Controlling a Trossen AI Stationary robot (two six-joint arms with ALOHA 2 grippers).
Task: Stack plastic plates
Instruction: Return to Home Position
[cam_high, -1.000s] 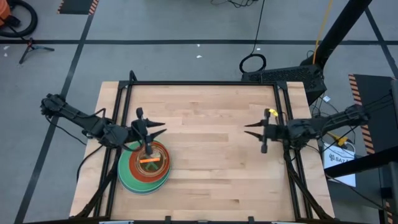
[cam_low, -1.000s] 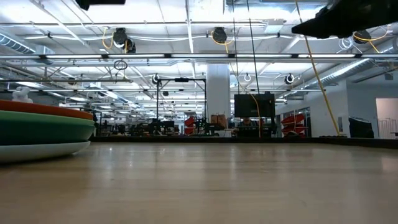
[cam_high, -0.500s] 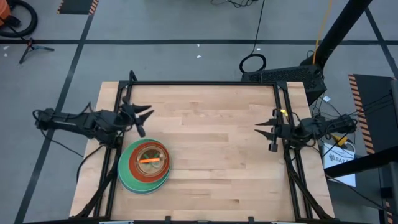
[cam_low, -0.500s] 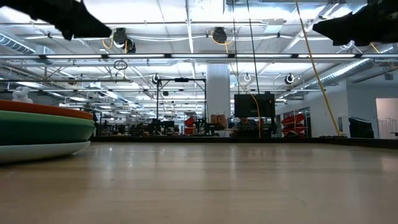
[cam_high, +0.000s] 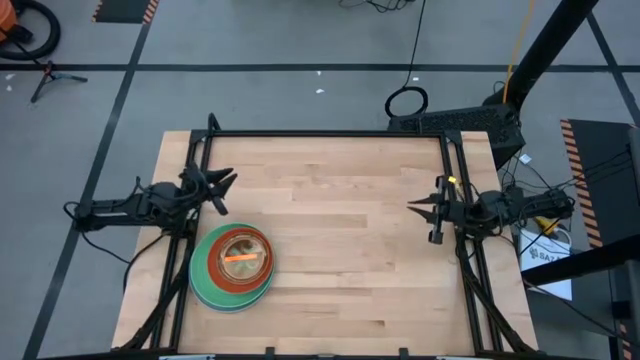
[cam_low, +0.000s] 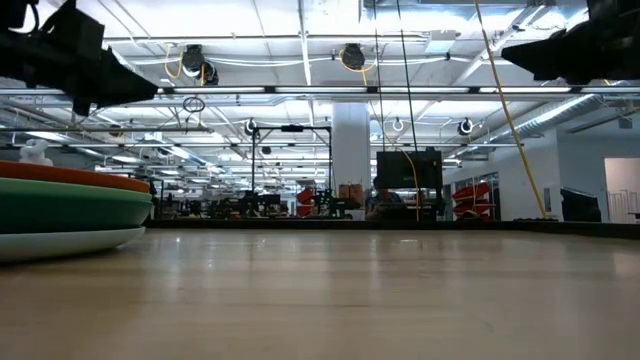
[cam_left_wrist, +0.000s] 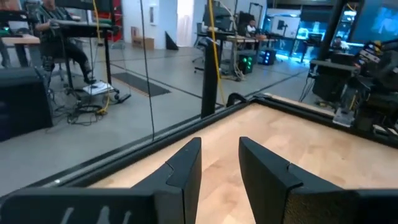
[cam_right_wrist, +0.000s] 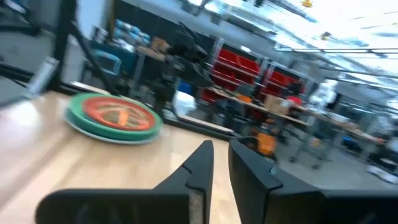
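The plastic plates stand in one stack (cam_high: 232, 267) near the table's near-left corner: a pale blue plate at the bottom rests on the wood, with green plates, a red-orange one and smaller plates above. The low view shows the stack (cam_low: 60, 205) at its left edge, and the right wrist view shows the stack (cam_right_wrist: 115, 116) far off. My left gripper (cam_high: 227, 192) hovers open, beyond the stack's far-left side, fingers level. My right gripper (cam_high: 420, 216) hovers by the right edge with a narrow gap between its fingers. Both grippers are empty.
A black metal frame (cam_high: 320, 134) runs along the table's far, left and right edges. Bare wood (cam_high: 340, 230) spans the middle between the two grippers. Cables and a black stand (cam_high: 455, 122) lie on the floor beyond the far-right corner.
My left gripper moved down and away from the stack and drew back toward the table's far-left, turning a little, its fingers now about level. My right gripper pulled back a little toward the right edge. The stack stayed where it was.
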